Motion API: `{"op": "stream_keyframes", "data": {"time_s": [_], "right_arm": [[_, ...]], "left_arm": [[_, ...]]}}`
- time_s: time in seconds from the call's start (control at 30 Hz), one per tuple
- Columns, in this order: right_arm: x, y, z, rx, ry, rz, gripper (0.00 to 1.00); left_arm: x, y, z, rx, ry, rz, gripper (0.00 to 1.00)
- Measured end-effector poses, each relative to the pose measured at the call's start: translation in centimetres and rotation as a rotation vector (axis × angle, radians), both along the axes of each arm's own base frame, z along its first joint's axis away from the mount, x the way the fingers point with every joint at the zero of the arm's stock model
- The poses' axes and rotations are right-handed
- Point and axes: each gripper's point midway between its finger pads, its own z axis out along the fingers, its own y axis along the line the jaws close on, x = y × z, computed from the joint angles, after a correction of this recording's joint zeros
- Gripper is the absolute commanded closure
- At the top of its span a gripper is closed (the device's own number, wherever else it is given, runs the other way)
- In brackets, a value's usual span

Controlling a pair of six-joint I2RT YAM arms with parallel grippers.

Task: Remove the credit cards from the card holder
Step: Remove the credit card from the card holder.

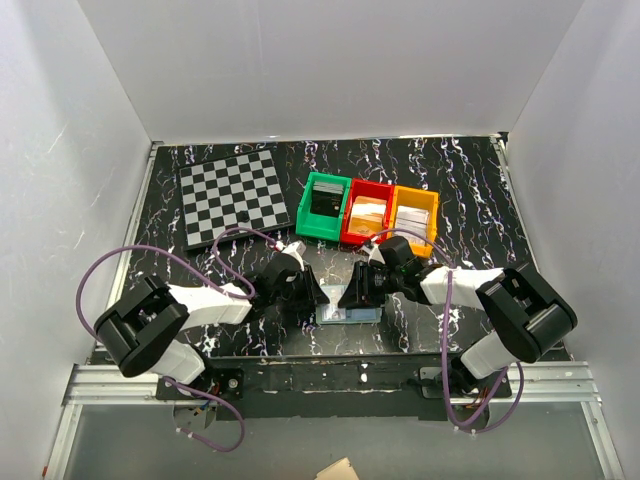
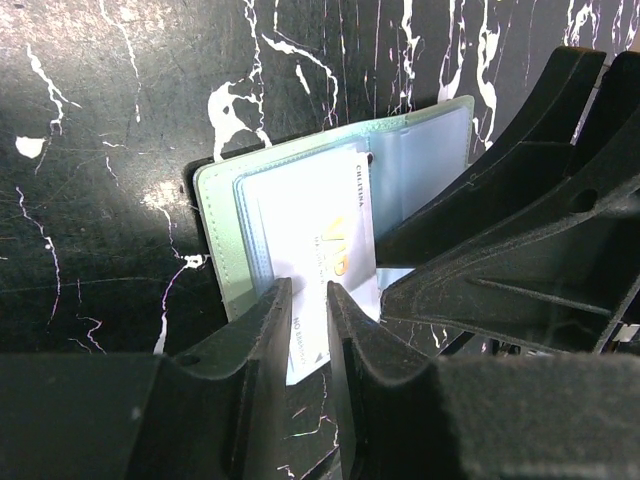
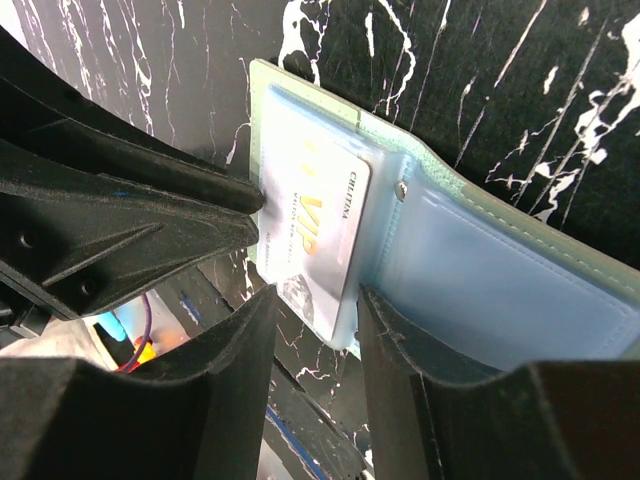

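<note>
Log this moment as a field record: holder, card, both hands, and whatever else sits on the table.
card holder: open flat on the black marbled table, blue pockets up
credit card: white with gold VIP lettering, partly out of one pocket
left hand: narrowly open over the card's free end
right hand: open wider, fingertips either side of that end
bins: green bin, red bin, orange bin in a row behind the holder
checkerboard: far left

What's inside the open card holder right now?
One white card with gold VIP lettering, sticking partly out of a clear pocket of the card holder. Cards beneath it, if any, are covered.
</note>
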Motion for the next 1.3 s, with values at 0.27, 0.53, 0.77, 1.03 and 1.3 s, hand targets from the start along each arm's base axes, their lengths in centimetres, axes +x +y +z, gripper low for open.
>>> {"op": "stream_keyframes", "data": {"time_s": [0.27, 0.53, 0.77, 1.03, 1.3], "right_arm": [[0.0, 0.0, 0.1, 0.002, -0.003, 0.0, 0.53], [0.1, 0.1, 0.6, 0.012, -0.017, -0.002, 0.54], [0.2, 0.0, 0.7, 0.012, -0.016, -0.005, 0.54], [0.5, -0.2, 0.7, 0.026, -0.009, -0.034, 0.54], [1.0, -0.3, 1.5, 0.067, -0.035, -0.059, 0.55]], "left_arm": [[-0.1, -0.1, -0.2, -0.008, -0.001, -0.002, 0.8], [0.0, -0.3, -0.3, -0.036, -0.007, 0.002, 0.81], [0.1, -0.4, -0.3, -0.051, -0.008, 0.004, 0.81], [0.2, -0.6, -0.4, -0.063, -0.011, 0.005, 0.82], [0.2, -0.8, -0.5, -0.074, -0.013, 0.003, 0.83]]}}
